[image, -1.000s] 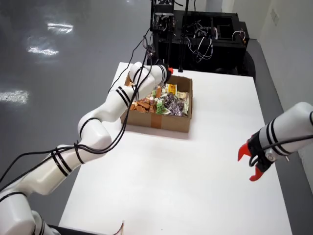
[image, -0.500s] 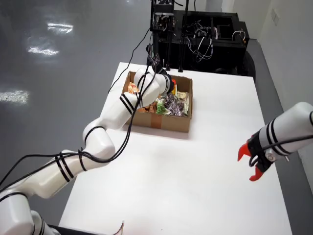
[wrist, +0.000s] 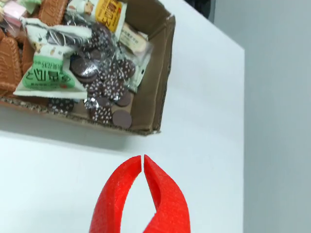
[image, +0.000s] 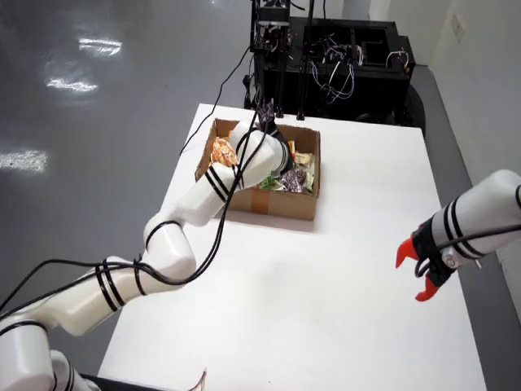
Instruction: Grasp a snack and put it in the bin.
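A cardboard box stands at the back of the white table, filled with several snack packs. In the wrist view its front right corner is close. It holds a clear pack of dark chocolate coins, a green and white pack and brown biscuits. My red gripper is shut and empty, its tips touching, above bare table just in front of that corner. In the overhead view my white arm reaches over the box and hides the gripper.
A second white arm with a red gripper hangs over the table's right side. Black equipment and cables stand behind the table. The table's edge lies to the right of the box in the wrist view.
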